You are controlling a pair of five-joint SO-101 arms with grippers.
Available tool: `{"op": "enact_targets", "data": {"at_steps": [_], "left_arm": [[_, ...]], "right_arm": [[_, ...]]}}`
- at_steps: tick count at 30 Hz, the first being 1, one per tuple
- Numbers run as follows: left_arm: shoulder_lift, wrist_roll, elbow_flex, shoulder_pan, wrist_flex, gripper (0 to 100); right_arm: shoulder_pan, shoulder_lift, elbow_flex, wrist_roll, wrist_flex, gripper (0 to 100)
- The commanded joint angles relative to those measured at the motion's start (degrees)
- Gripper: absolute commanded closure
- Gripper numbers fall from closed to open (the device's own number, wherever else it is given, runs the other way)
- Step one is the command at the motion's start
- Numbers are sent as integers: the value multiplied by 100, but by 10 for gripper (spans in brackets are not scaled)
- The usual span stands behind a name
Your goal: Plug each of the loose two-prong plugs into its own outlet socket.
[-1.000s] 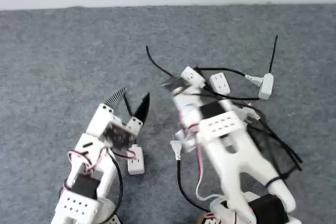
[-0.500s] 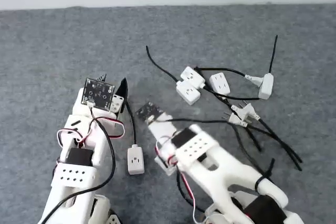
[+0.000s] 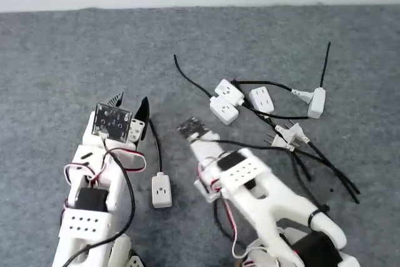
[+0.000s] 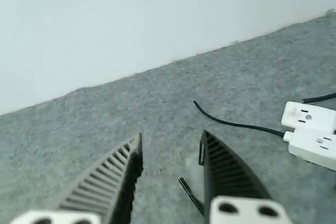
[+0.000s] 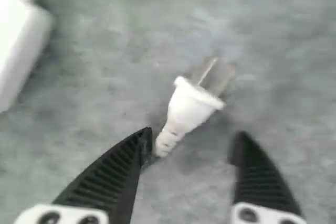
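Covering its own claw from above, the right arm (image 3: 262, 186) stretches in from 5 o'clock on the grey worktop (image 3: 62, 48), its wrist ending near the centre. In its wrist view the right claw (image 5: 193, 140) stands apart with nothing clamped. A white two-prong plug (image 5: 190, 106) lies on the worktop between the tips, with its cord end at one finger; I cannot tell whether they touch. A white block (image 5: 18, 35) nearby is cut off by the frame edge.

The left claw (image 3: 132, 98), at 8 o'clock from centre, is also apart and holds nothing. Its wrist view catches two outlet sockets (image 4: 310, 116) touching each other, cut off at the edge.

From above I count five white socket blocks. One (image 3: 161, 191) sits at 6 o'clock between the arms. A touching pair (image 3: 224, 109) sits at 1 o'clock, with another (image 3: 261, 98) just beside it. A fifth (image 3: 317, 102) at 2 o'clock is harder to read. Two loose plugs (image 3: 289, 134) lie at 3 o'clock among tangled black cords (image 3: 325, 167).
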Motion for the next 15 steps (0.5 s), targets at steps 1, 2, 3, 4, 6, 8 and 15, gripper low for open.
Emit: {"op": "enact_targets", "data": {"at_steps": [1,2,3,4,6,8,15], "left_arm": [[-457,62,4,-9,264,830],[-563,62,13,-9,396,830],[-677,62,13,-9,510,830],[-782,62,22,-9,624,830],[-993,62,22,-9,862,830],[-1169,62,75,-9,1055,830],[-1600,9,848,44,624,830]], "right_arm": [[593,163,114,255,-356,964],[549,198,123,255,-338,965],[444,259,114,264,-347,992],[286,312,114,264,-347,991],[119,338,114,378,-347,992],[198,338,105,580,-338,989],[400,338,9,1064,-330,990]]}}
